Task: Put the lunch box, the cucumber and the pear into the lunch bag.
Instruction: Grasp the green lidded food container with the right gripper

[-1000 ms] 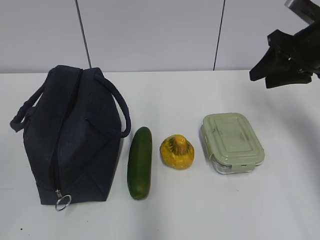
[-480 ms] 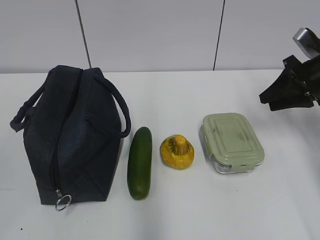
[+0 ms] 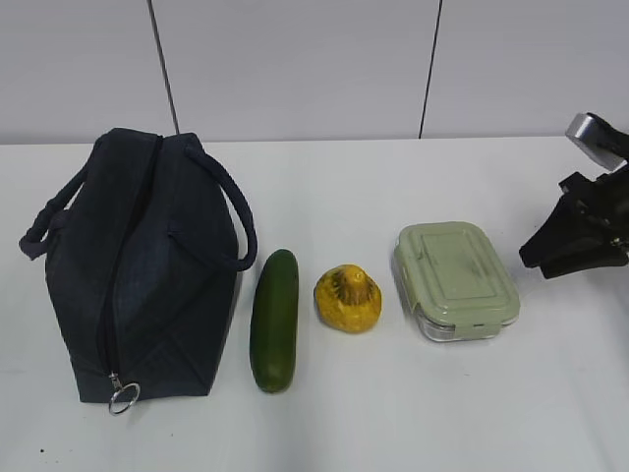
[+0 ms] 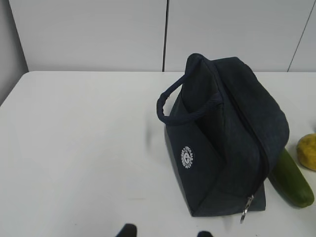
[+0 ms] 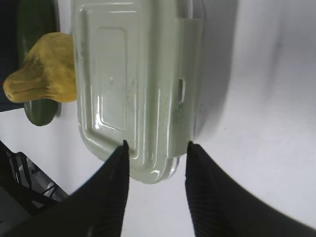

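Note:
The dark navy lunch bag [image 3: 128,265] stands at the left, its ring pull [image 3: 123,397] hanging at the near end. The cucumber [image 3: 275,320], the yellow pear [image 3: 347,298] and the green-lidded lunch box [image 3: 455,280] lie in a row to its right. My right gripper [image 3: 543,262] is open, low and just right of the lunch box. In the right wrist view the gripper [image 5: 157,145] has its fingertips over the end of the lunch box [image 5: 133,84], not closed on it. My left gripper [image 4: 165,232] is open and empty, over bare table left of the bag [image 4: 227,138].
The white table [image 3: 393,423] meets a grey panelled wall [image 3: 295,59] at the back. The bag's two loop handles [image 3: 231,211] hang to its sides. In the left wrist view the cucumber [image 4: 292,183] and pear [image 4: 307,150] show beyond the bag.
My right arm has come down from the upper right to a little above the table, just right of the lunch box. The objects have not moved.

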